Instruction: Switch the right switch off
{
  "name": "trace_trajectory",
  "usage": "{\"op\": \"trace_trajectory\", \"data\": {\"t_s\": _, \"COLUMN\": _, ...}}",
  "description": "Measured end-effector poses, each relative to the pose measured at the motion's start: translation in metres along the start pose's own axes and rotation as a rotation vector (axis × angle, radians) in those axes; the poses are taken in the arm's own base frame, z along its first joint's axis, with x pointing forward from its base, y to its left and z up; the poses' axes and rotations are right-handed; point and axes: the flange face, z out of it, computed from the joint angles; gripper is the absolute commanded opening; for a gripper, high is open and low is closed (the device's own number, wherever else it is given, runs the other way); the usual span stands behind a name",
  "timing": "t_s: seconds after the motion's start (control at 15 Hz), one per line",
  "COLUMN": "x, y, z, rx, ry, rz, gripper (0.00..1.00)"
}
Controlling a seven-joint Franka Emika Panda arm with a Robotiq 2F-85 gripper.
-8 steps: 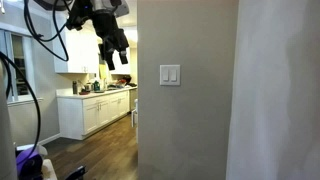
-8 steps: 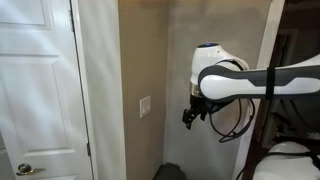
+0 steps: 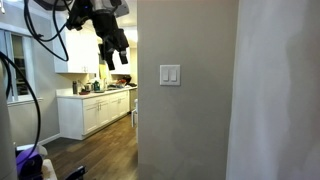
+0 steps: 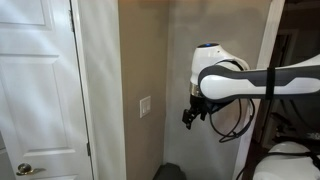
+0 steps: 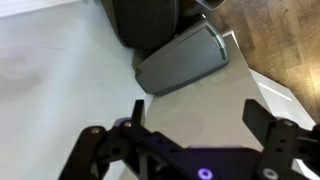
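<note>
**A:** Fingers point(image 5: 265, 120), what state?
**B:** Spread wide in wrist view, released, nothing btw them. Only a pale flat surface point(image 5: 60, 90) behind.

**A:** Where are they vs the right switch?
**B:** Well apart. In an exterior view the dark fingers point(image 3: 111, 57) hang high up, out past the wall's edge. The right switch point(image 3: 176, 75) is on the beige wall point(image 3: 190, 130), as the right-hand paddle in a white double plate point(image 3: 171, 67). The left paddle point(image 3: 167, 75) is just beside it. Too small to tell which way either is rocked.

**A:** Other angle?
**B:** In an exterior view the plate point(image 4: 146, 107) sits on a tan wall. The fingers point(image 4: 186, 118) are abt level w/ it, a clear gap between, w/ the white arm point(image 4: 215, 75) behind them. Can't separate the paddles there.

**A:** Room?
**B:** Kitchen in the bkgd w/ white cabinets point(image 3: 90, 115) and a wood floor point(image 3: 100, 155). Also a white panel door point(image 4: 35, 90) w/ a knob point(image 4: 27, 169).

**A:** Containers?
**B:** Wrist view has a grey rounded slab point(image 5: 182, 58) under a dark bulky thing point(image 5: 145, 20), w/ wood floor point(image 5: 285, 40) alongside. Can't tell if either is a container or holds anything.
</note>
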Motion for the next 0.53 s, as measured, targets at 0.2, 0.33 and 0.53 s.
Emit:
{"op": "trace_trajectory", "data": {"t_s": 0.2, "x": 0.001, "y": 0.001, "z": 0.001, "rx": 0.004, "ry": 0.0, "rz": 0.003, "gripper": 0.54}}
{"op": "trace_trajectory", "data": {"t_s": 0.33, "x": 0.007, "y": 0.007, "z": 0.005, "rx": 0.024, "ry": 0.004, "rz": 0.012, "gripper": 0.41}}
{"op": "trace_trajectory", "data": {"t_s": 0.53, "x": 0.029, "y": 0.022, "z": 0.019, "rx": 0.083, "ry": 0.042, "rz": 0.032, "gripper": 0.22}}
